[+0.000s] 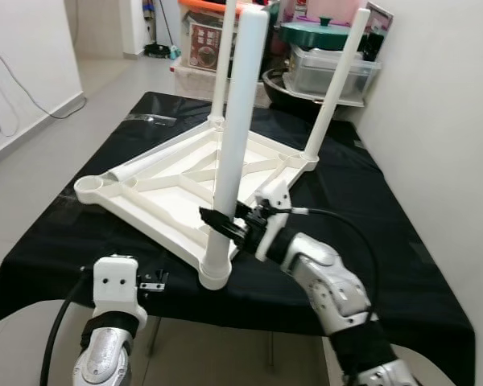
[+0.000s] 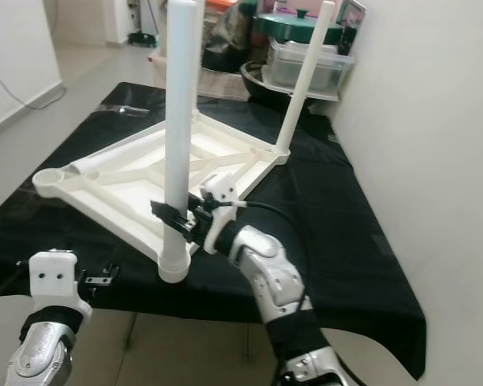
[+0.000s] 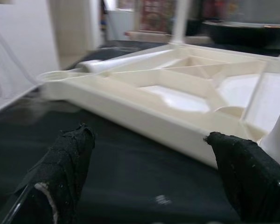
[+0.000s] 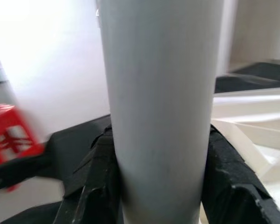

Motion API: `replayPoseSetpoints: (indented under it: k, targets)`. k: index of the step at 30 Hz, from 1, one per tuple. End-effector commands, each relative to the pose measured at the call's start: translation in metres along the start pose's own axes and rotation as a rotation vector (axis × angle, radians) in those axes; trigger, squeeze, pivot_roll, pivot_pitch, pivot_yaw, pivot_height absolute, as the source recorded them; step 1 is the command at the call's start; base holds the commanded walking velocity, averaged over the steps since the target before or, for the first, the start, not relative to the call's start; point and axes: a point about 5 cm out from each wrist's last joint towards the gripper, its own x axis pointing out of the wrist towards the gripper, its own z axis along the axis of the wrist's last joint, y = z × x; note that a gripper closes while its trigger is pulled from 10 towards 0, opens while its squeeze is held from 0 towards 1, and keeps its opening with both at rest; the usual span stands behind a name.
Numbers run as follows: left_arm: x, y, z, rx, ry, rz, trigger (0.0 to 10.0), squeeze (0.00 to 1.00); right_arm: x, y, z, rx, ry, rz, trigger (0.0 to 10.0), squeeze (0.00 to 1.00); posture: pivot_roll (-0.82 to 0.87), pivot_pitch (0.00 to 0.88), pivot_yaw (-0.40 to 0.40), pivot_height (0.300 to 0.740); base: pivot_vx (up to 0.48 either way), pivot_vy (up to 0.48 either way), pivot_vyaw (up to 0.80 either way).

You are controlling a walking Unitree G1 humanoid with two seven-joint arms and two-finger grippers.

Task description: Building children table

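The tabletop (image 1: 185,189) lies upside down on a black cloth (image 1: 402,241), ribs upward, and serves as my landmark. My right gripper (image 1: 219,223) is clenched around the near leg (image 1: 237,137), low on its shaft just above the tabletop's near corner socket; in the right wrist view both fingers (image 4: 95,182) press the tube from opposite sides. This leg stands roughly upright in the socket, with a slight lean. Two further legs (image 1: 336,84) stand at the tabletop's far corners. A fourth leg (image 1: 157,166) lies flat along the tabletop's left edge, next to the open left corner socket (image 1: 91,189). My left gripper (image 3: 154,186) hangs released, fingers spread, just short of the tabletop's near edge and holding nothing. Handling judgement: the parts look like moulded white plastic, so I expect them to be light, stiff and smooth. A round smooth tube can slip or twist in a pinch, so grasping low, close to the socket, gives the best control for pressing or turning it home; a high grasp would lever the joint. The tabletop may slide on the cloth unless braced. Writing: beyond the tabletop's far edge a box (image 1: 205,40) carries a printed label, too small to read; no brand shows on the table parts.
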Motion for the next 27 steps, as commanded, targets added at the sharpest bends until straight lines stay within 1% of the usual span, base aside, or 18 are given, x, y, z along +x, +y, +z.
replayPoseSetpoints:
  k: [1, 2, 3, 4, 5, 6, 7, 9, 10, 14, 16, 17, 18, 20, 21, 22, 23, 27]
  targets:
    - [-0.002, -0.002, -0.004, 0.0, 0.013, -0.003, 10.0, 0.0, -0.022, -0.047, -0.027, 0.061, 0.132, -0.361, 0.0, 0.0, 0.23, 0.0, -0.139, 0.74, 0.0, 0.0, 0.0]
    - [-0.001, -0.001, -0.004, -0.001, 0.013, -0.001, 10.0, 0.0, -0.037, -0.07, -0.039, 0.093, 0.186, -0.623, 0.0, 0.0, 0.23, 0.0, -0.139, 0.74, 0.0, 0.0, 0.0]
    - [-0.001, -0.001, -0.004, -0.001, 0.014, 0.0, 10.0, 0.0, -0.05, -0.082, -0.048, 0.112, 0.225, -0.788, 0.0, 0.0, 0.23, 0.0, -0.139, 0.74, 0.0, 0.0, 0.0]
    - [-0.001, -0.001, -0.004, -0.001, 0.014, 0.0, 10.0, 0.0, -0.05, -0.082, -0.048, 0.112, 0.225, -0.788, 0.0, 0.0, 0.23, 0.0, -0.139, 0.74, 0.0, 0.0, 0.0]
    - [-0.002, -0.001, -0.003, 0.0, 0.013, 0.0, 10.0, 0.0, -0.066, -0.092, -0.055, 0.128, 0.247, -0.941, 0.0, 0.0, 0.23, 0.0, -0.137, 0.74, 0.0, 0.0, 0.0]
    - [-0.002, -0.001, -0.003, 0.0, 0.013, 0.0, 10.0, 0.0, -0.066, -0.092, -0.055, 0.128, 0.247, -0.941, 0.0, 0.0, 0.23, 0.0, -0.137, 0.74, 0.0, 0.0, 0.0]
    - [-0.003, 0.0, -0.003, 0.001, 0.013, 0.0, 10.0, 0.0, -0.079, -0.095, -0.059, 0.118, 0.256, -1.035, 0.0, 0.0, 0.22, 0.0, -0.136, 0.74, 0.0, 0.0, 0.0]
    - [-0.003, 0.001, -0.003, 0.002, 0.013, 0.001, 10.0, 0.0, -0.085, -0.094, -0.061, 0.099, 0.262, -1.07, 0.0, 0.0, 0.22, 0.0, -0.132, 0.74, 0.0, 0.0, 0.0]
    - [-0.003, 0.001, -0.003, 0.003, 0.015, -0.001, 10.0, 0.0, -0.08, -0.084, -0.059, 0.024, 0.26, -0.998, 10.0, 0.0, 0.22, 0.0, -0.129, 0.74, 0.0, 0.0, 0.0]
    - [-0.003, 0.001, -0.004, 0.005, 0.018, -0.006, 10.0, 0.0, -0.07, -0.075, -0.057, 0.03, 0.235, -0.921, 10.0, 0.0, 0.22, 0.0, -0.125, 0.74, 0.0, 0.0, 0.0]
    - [-0.003, 0.001, -0.005, 0.007, 0.021, -0.007, 10.0, 0.0, -0.058, -0.066, -0.048, 0.046, 0.163, -0.795, 10.0, 0.0, 0.22, 0.0, -0.127, 0.74, 0.0, 0.0, 0.0]
    - [-0.003, 0.001, -0.004, 0.008, 0.02, -0.007, 10.0, 0.0, -0.05, -0.062, -0.041, 0.06, 0.12, -0.733, 10.0, 0.3, 0.22, 0.0, -0.127, 0.74, 0.0, 0.0, 0.0]
    - [-0.003, 0.001, -0.004, 0.008, 0.019, -0.007, 10.0, 0.0, -0.047, -0.059, -0.037, 0.069, 0.092, -0.699, 10.0, 1.0, 0.22, 0.0, -0.127, 0.74, 0.0, 0.0, 0.0]
    - [-0.001, 0.002, -0.004, 0.005, 0.018, -0.005, 10.0, 0.0, -0.04, -0.062, -0.026, 0.061, 0.052, -0.684, 10.0, 1.0, 0.22, 0.0, -0.125, 0.74, 0.0, 0.0, 0.0]
    - [-0.001, 0.001, -0.004, 0.004, 0.017, -0.008, 10.0, 0.0, -0.036, -0.065, -0.021, 0.062, 0.041, -0.677, 10.0, 0.85, 0.22, 0.0, -0.13, 0.74, 0.0, 0.0, 0.0]
    - [-0.001, 0.0, -0.004, 0.004, 0.016, -0.01, 10.0, 0.0, -0.033, -0.067, -0.017, 0.065, 0.033, -0.672, 10.0, 0.85, 0.22, 0.0, -0.13, 0.74, 0.0, 0.0, 0.0]
    - [-0.001, 0.0, -0.003, 0.004, 0.015, -0.011, 10.0, 0.0, -0.03, -0.069, -0.011, 0.061, 0.019, -0.657, 10.0, 0.0, 0.23, 0.0, -0.134, 0.74, 0.0, 0.0, 0.0]
    - [0.0, 0.001, -0.003, 0.002, 0.013, -0.006, 10.0, 0.0, -0.024, -0.068, -0.001, 0.06, -0.013, -0.585, 10.0, 0.0, 0.23, 0.0, -0.138, 0.74, 0.0, 0.0, 0.0]
